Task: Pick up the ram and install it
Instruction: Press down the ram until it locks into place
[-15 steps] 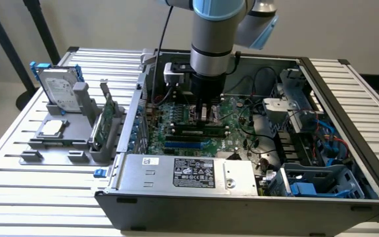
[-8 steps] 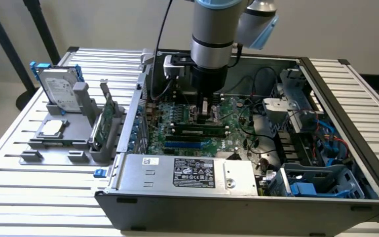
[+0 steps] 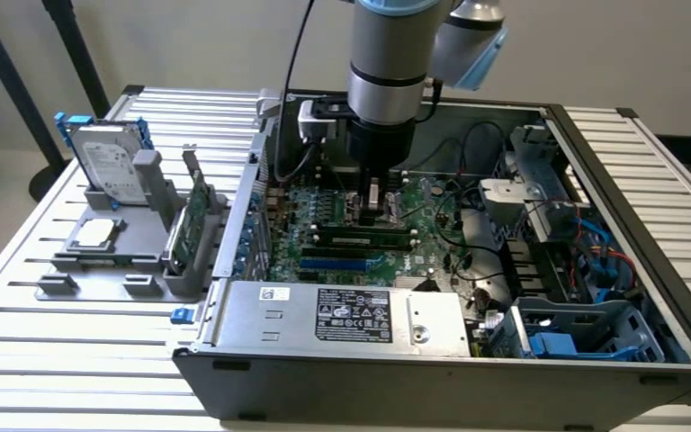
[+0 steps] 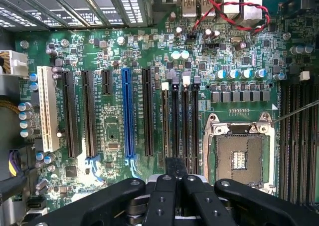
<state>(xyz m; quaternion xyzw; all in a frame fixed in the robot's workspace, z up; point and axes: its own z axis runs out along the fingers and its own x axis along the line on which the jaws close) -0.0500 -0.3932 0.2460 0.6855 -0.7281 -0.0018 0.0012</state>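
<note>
Black metal linkage arms of the jaws filled the foreground of the wrist view, their tips drawn in toward a small black block over the memory slots; I could not tell whether the jaws were open or closed on anything. Straight beneath the jaws in the exterior view, the ram (image 3: 363,236), a long, narrow green stick with dark chips, stood on edge along the slots of the green motherboard (image 3: 321,216). Whether the jaws touched it could not be told.

Ahead of the jaws on the motherboard (image 4: 109,131) ran a row of dark expansion slots. Among them was one bright blue slot (image 4: 127,113), with a white slot (image 4: 48,109) farther off to that side. On the other side of the jaws sat the square silver processor socket (image 4: 239,156). Well beyond the jaws, a twisted red-and-black wire (image 4: 234,11) looped near the rear ports.

Above the jaws rose the grey-and-silver robot arm (image 3: 384,81), reaching down into the open dark-grey computer case (image 3: 633,225). A grey labelled power supply box (image 3: 345,315) lay near the jaws, at the front edge of the case.

Well apart from the jaws, outside the case toward the exterior view's left, a grey plastic stand (image 3: 94,270) held a silver hard drive with blue rails (image 3: 108,166) and a tall green expansion card (image 3: 190,220). All of it rested on the slatted metal tabletop (image 3: 69,360).
</note>
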